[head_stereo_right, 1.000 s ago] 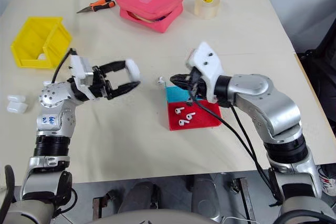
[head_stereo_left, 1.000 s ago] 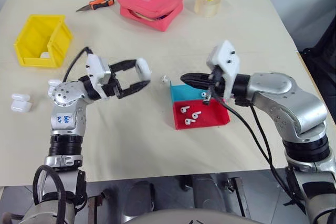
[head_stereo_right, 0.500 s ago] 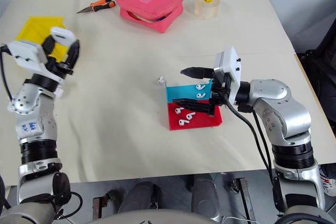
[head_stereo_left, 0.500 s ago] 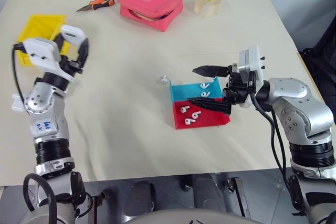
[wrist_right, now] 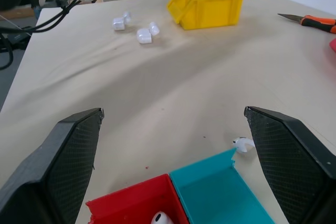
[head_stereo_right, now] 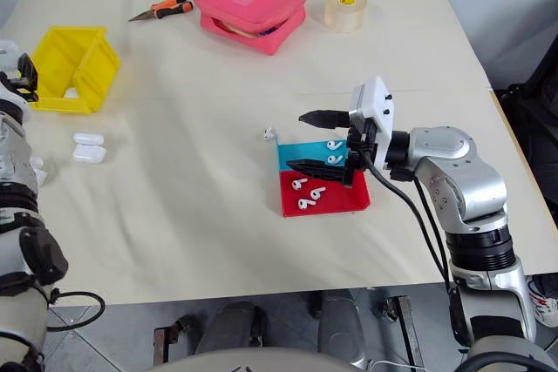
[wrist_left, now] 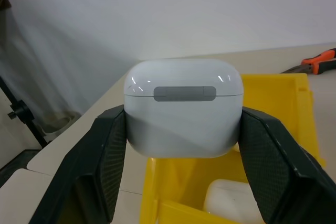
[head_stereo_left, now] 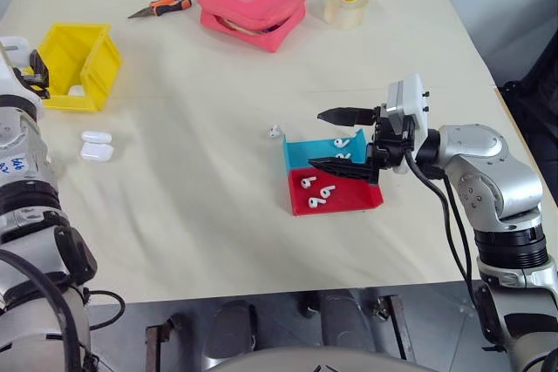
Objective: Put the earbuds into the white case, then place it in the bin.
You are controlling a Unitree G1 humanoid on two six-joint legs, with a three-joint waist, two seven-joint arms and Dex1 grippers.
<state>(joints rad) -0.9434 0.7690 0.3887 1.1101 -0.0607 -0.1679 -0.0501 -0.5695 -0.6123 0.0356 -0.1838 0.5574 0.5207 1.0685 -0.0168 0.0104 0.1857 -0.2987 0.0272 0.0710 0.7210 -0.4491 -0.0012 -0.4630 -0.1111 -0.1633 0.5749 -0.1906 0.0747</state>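
My left gripper (wrist_left: pixel 184 127) is shut on the white case (wrist_left: pixel 184 103), lid closed, and holds it just above the yellow bin (head_stereo_left: pixel 78 54) at the table's far left. Another white case (wrist_left: pixel 231 203) lies inside the bin. Mid-table, my right gripper (head_stereo_left: pixel 318 138) stands open and empty, pointing left over a blue tray (head_stereo_left: pixel 305 152) and a red tray (head_stereo_left: pixel 349 200). Earbuds lie in the red tray (head_stereo_left: pixel 316 193) and the blue tray (head_stereo_left: pixel 340 142). One loose earbud (head_stereo_left: pixel 274 131) sits on the table beside the blue tray.
Two more white cases (head_stereo_left: pixel 96 145) lie on the table in front of the bin. At the back are a pink pouch (head_stereo_left: pixel 250 4), a tape roll (head_stereo_left: pixel 345 3) and orange-handled pliers (head_stereo_left: pixel 161 4).
My left arm swung far to the left, carrying the case from mid-table to over the bin. My right gripper went from shut to open and stayed over the trays.
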